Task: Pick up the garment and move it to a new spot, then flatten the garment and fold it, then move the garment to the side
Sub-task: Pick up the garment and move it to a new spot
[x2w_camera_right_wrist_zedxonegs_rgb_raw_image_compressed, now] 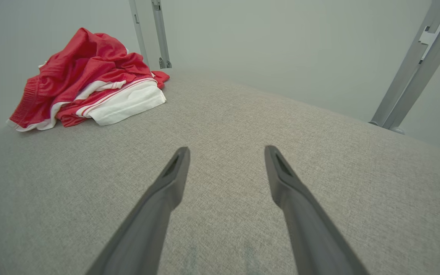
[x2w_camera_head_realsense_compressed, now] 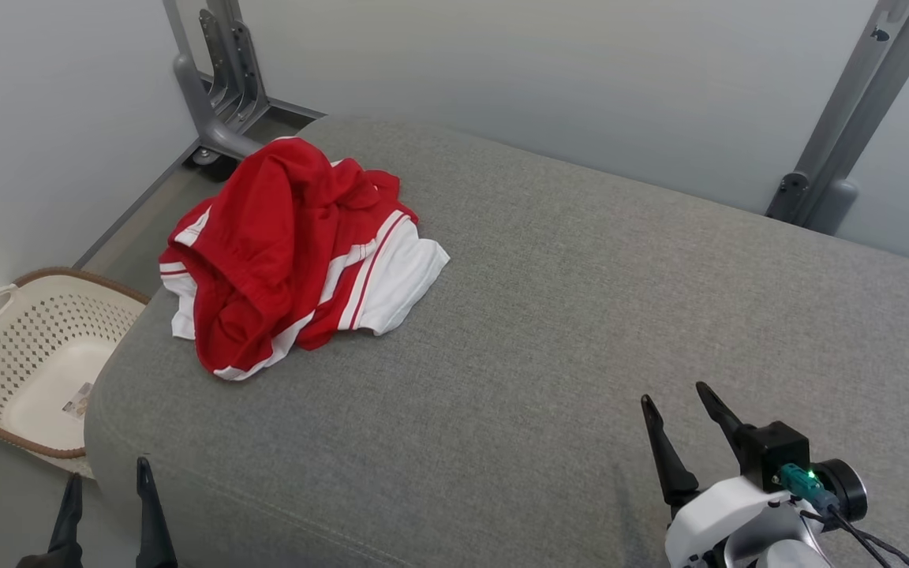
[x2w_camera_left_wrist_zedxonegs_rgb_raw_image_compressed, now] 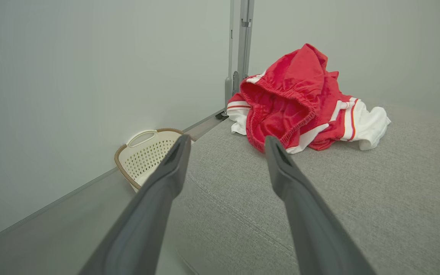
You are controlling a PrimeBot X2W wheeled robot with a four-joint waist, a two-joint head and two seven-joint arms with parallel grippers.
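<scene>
Both jaws stand wide open and empty: the left end effector [x2w_camera_head_realsense_compressed: 107,471] by the near left corner of the grey upholstered surface [x2w_camera_head_realsense_compressed: 565,315], the right end effector [x2w_camera_head_realsense_compressed: 674,393] over its near side. The crumpled red-and-white fabric garment [x2w_camera_head_realsense_compressed: 289,252] lies heaped at its far left corner, well apart from both.

The worktop [x2w_camera_head_realsense_compressed: 581,331] was a broad padded slab covered in grey woven fabric, with rounded edges and a stitched seam near its left edge. A crumpled red garment [x2w_camera_head_realsense_compressed: 281,244] with white panels and stripes lay bunched on it near its far left corner.
</scene>
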